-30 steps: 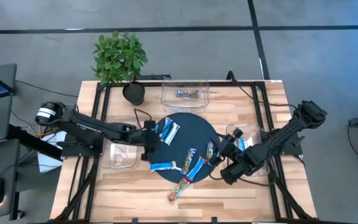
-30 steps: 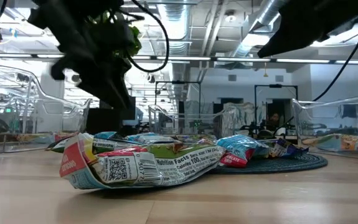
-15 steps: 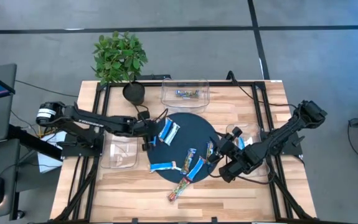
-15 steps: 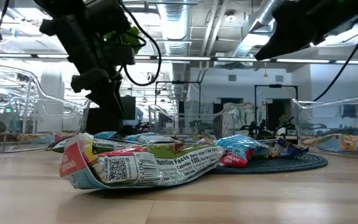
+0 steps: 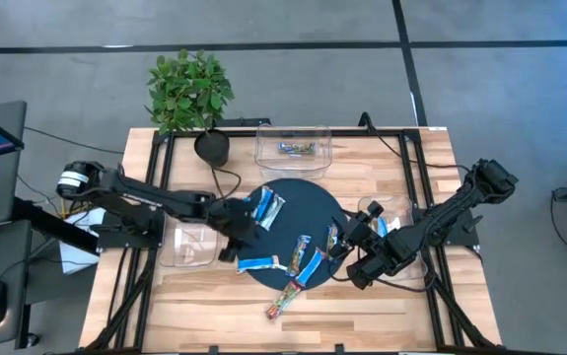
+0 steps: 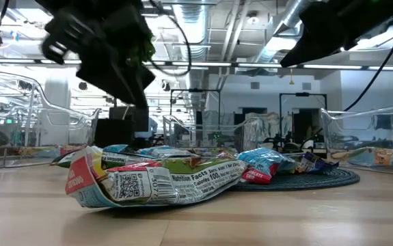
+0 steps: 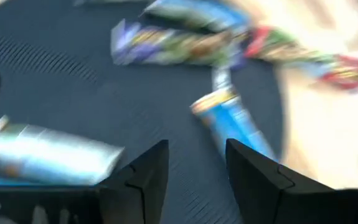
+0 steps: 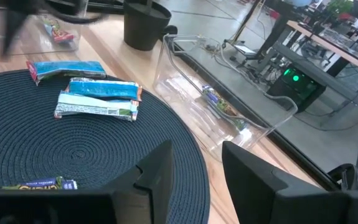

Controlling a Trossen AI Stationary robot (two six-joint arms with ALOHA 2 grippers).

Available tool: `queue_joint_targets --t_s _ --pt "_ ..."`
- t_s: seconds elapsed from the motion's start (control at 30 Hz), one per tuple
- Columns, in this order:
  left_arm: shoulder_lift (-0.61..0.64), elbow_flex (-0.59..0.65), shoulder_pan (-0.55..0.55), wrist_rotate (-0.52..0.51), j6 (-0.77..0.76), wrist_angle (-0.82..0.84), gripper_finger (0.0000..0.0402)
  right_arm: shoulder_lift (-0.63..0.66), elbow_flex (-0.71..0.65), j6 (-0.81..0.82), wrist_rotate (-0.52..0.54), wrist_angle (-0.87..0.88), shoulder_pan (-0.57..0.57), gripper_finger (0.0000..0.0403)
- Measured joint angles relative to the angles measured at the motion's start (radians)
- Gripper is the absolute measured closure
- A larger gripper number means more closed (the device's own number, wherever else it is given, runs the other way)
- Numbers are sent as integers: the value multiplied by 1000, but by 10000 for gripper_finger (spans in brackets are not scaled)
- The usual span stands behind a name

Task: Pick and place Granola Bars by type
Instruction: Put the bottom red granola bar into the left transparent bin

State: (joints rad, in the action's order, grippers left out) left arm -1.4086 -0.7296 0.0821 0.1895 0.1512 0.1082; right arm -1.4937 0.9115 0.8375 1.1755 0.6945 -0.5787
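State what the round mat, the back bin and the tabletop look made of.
Mat: dark woven cord or fibre, matte; concentric ribbing shows. Bin: clear glossy plastic, probably acrylic; contents show through its walls. Tabletop: light wood planks with visible seams, likely sealed.

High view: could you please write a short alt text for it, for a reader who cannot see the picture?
Seen from above, a wooden table holds a dark round mat strewn with granola bars. The left gripper, jaws open and empty, hovers over the mat's left edge; the right gripper, also open, waits at its right edge. A clear bin and a potted plant stand at the far side.
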Motion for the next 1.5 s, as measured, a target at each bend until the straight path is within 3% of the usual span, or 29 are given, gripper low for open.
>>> queue_joint_targets --t_s 0.17,0.27,0.37,0.5,0.67,0.8,1.17,1.5 --pt "0 0 130 14 117 -113 248 0 0 0 0 0 0 269" --pt "0 0 188 -30 169 -194 248 0 0 0 0 0 0 271" --pt "0 0 214 -86 195 -234 248 0 0 0 0 0 0 270" --pt "-16 0 224 -69 223 -267 248 0 0 0 0 0 0 269" --pt "-134 -5 228 4 241 -429 248 0 0 0 -1 3 0 270" --pt "-268 -63 229 44 261 -464 248 0 0 0 -3 2 0 269" --pt "-554 -291 233 194 249 -444 248 0 0 0 -25 8 0 269" --pt "-657 -379 255 266 220 -409 248 0 0 0 -29 10 0 269"
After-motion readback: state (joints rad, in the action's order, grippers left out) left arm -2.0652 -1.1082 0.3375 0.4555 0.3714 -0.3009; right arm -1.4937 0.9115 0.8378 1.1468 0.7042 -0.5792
